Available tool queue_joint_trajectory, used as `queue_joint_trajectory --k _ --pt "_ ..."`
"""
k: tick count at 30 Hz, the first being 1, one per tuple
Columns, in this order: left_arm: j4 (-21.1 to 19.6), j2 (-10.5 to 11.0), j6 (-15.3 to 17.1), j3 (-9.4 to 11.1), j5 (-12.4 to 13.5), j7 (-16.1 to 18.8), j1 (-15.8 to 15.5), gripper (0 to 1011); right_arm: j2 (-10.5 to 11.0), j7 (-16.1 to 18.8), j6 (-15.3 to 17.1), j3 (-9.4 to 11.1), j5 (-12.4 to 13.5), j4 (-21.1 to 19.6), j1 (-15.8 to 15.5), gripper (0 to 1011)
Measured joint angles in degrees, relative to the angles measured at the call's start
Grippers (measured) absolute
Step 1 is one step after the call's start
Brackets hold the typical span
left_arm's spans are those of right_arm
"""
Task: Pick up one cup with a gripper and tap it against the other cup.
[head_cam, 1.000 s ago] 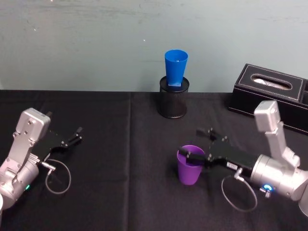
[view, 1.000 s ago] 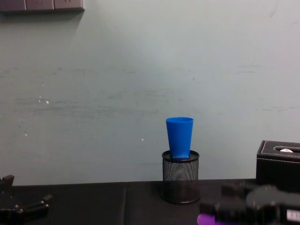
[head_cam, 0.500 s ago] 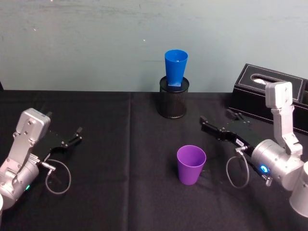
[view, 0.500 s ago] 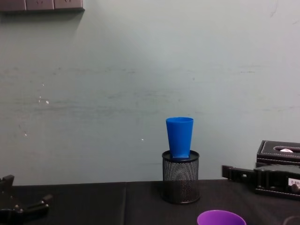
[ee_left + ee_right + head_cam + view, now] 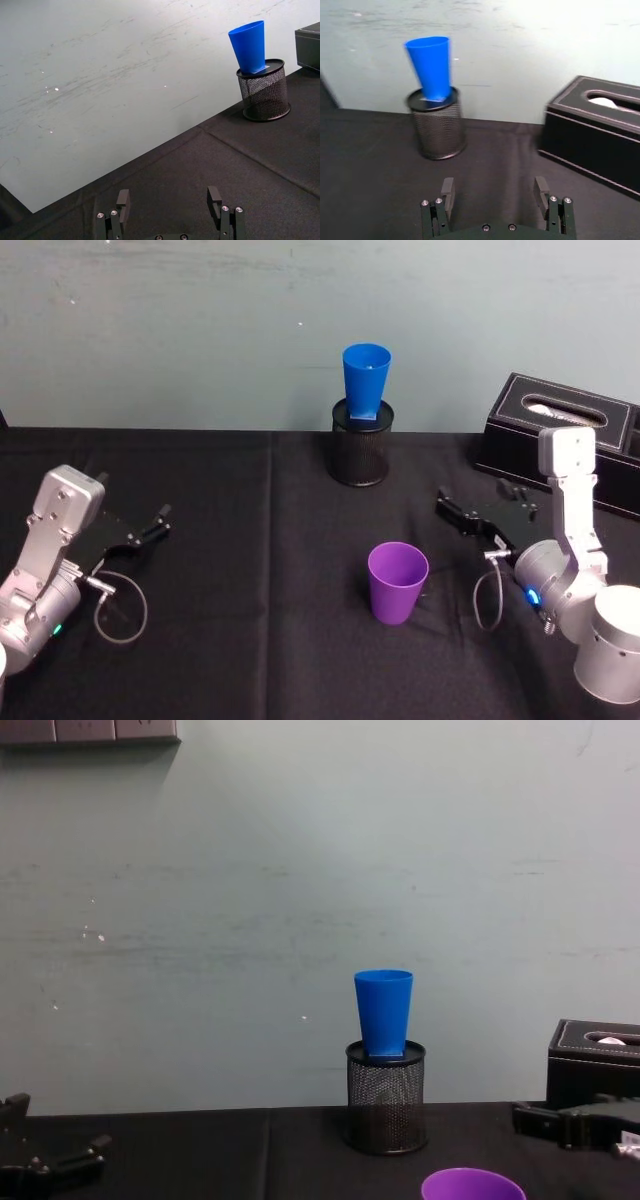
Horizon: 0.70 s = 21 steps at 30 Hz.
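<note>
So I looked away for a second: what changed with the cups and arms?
The right gripper let go of the purple cup and drew back to the right, open. The purple cup stayed upright on the table; the blue cup stayed on the mesh pot; the left gripper stayed parked.

Purple cup [image 5: 397, 582] upright; blue cup [image 5: 365, 380] on pot

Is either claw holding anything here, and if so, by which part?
Nothing is held. The right claw is open, apart from the purple cup, which stands free on the table. The left claw is open and empty too.
</note>
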Motion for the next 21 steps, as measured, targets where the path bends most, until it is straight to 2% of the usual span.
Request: queue_joint_trajectory --k 2,21 --pt "0.00 0.00 0.00 0.00 0.00 0.00 0.00 1011 0.29 1.61 0.24 0.11 0.57 -0.40 -0.11 1000" --pt "0.00 0.00 0.00 0.00 0.00 0.00 0.00 1011 0.14 0.60 0.00 -0.02 0.18 -0.14 -0.01 1000"
